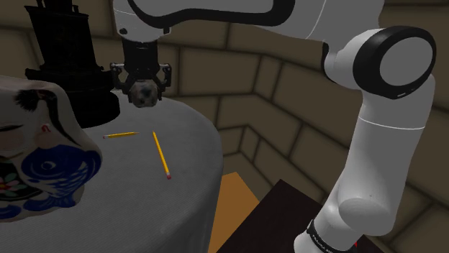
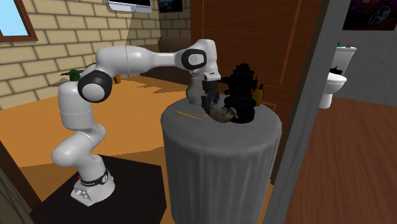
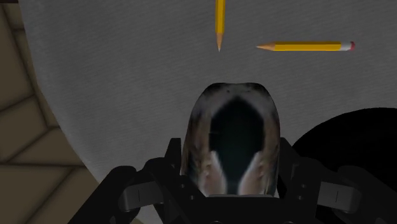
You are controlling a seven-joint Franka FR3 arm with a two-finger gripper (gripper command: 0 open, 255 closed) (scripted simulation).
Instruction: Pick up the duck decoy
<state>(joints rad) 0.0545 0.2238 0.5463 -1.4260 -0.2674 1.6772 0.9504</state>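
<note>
Tan brick walls [image 2: 38, 63] across the left of the second exterior view, with a blue window [image 2: 9, 16] in the upper left corner. Orange floor [image 2: 137, 130] below them, dim at the shoulder view's lower middle. Round grey table [image 2: 219, 165] at centre frame. Tall brown wooden panels [image 2: 280, 44] behind it. Grey door frame [image 2: 308, 127] toward the right; past it, a white toilet [image 2: 332, 86] on a reddish wood floor [image 2: 359, 159]. Warm, subdued light.

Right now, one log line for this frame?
tool: shut on duck | duck: over table, seems lifted | nearby: pencils, black object | pick: grasp made
</note>
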